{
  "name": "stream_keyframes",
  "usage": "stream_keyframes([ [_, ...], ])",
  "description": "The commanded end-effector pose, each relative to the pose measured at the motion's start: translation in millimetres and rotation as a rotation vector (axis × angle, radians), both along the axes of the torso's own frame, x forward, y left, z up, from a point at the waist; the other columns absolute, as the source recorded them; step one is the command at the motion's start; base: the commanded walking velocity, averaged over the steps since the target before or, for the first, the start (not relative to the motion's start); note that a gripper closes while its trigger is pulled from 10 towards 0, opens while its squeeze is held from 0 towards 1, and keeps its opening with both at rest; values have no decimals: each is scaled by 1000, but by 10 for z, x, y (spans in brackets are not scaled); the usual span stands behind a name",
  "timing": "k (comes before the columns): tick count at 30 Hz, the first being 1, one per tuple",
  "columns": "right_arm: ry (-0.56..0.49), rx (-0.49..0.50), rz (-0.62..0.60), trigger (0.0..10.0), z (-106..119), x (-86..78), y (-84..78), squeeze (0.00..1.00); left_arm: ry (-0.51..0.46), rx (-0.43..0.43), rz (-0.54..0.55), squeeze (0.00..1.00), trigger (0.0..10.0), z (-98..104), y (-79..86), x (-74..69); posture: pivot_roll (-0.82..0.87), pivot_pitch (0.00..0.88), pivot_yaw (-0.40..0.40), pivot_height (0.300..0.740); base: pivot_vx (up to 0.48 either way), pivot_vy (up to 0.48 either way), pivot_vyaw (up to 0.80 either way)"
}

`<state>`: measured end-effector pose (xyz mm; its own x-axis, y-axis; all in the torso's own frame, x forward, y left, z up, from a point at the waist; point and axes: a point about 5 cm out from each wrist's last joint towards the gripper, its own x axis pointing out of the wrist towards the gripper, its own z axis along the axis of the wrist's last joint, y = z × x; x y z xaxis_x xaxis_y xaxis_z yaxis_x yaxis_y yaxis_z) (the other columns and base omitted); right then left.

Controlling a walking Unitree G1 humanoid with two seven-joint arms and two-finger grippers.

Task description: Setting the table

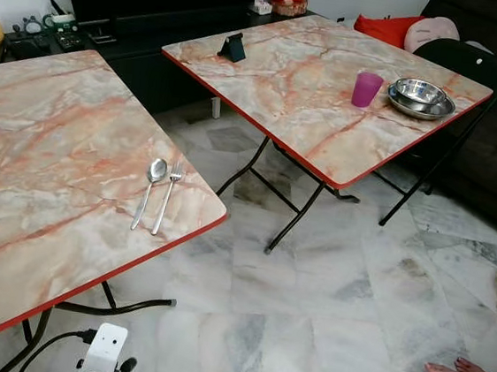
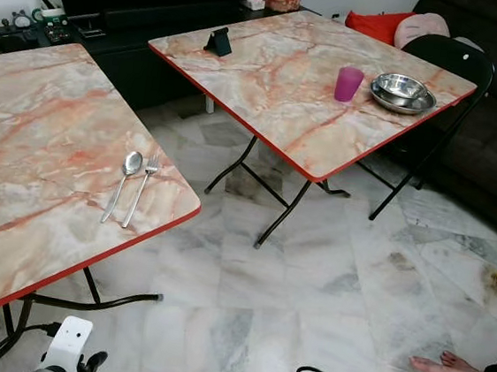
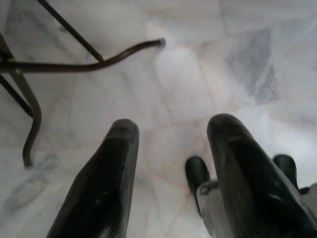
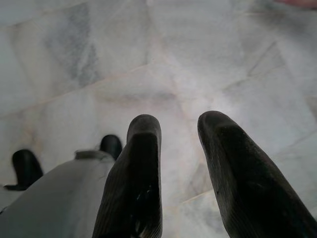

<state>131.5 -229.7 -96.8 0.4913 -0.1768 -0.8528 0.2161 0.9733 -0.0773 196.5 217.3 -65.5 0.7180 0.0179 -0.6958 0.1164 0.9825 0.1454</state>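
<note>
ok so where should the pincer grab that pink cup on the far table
Probably around the pink cup's side wall near mid-height, coming in level from the table edge nearest the robot. It stands upright and tapers downward, with bare tabletop on that side, while the steel bowls sit close on its right.

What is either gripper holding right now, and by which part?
Nothing. The left gripper and right gripper both hang open over the marble floor, with only tiles between their fingers. The spoon and fork lie untouched on the near table.
</note>
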Motion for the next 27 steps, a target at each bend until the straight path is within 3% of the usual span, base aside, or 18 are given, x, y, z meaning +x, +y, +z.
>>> stream_keyframes([
  [1, -3, 3, -31, 10000, 6, -27, -59, 0, -21, -7, 2, 0, 10000, 17, 36, -7, 63, 0, -51, 740, 0, 0, 0],
  [5, 0, -3, -36, 10000, 10, -62, -118, 0, -68, -10, -26, 0, 10000, 64, 91, -6, 63, 0, -51, 740, 0, 0, 0],
  [12, 16, 0, -39, 10000, -23, -134, -69, 0, -169, 7, -94, 0, 10000, 194, 332, -165, 78, 0, -59, 740, 0, 0, 0],
  [16, 15, 1, -37, 10000, -25, -128, -54, 0, -205, 9, -102, 0, 10000, 258, 382, -216, 82, 0, -63, 740, 0, 0, 0],
  [24, 4, 3, -22, 10000, -22, -46, 38, 0, -367, -8, -170, 0, 10000, 645, 357, -347, 87, 0, -67, 740, 0, 0, 0],
  [27, 8, 3, -12, 10000, -26, -22, 83, 0, -466, -19, -218, 0, 10000, 1012, 331, -501, 110, 0, -82, 740, 0, 0, 0],
])
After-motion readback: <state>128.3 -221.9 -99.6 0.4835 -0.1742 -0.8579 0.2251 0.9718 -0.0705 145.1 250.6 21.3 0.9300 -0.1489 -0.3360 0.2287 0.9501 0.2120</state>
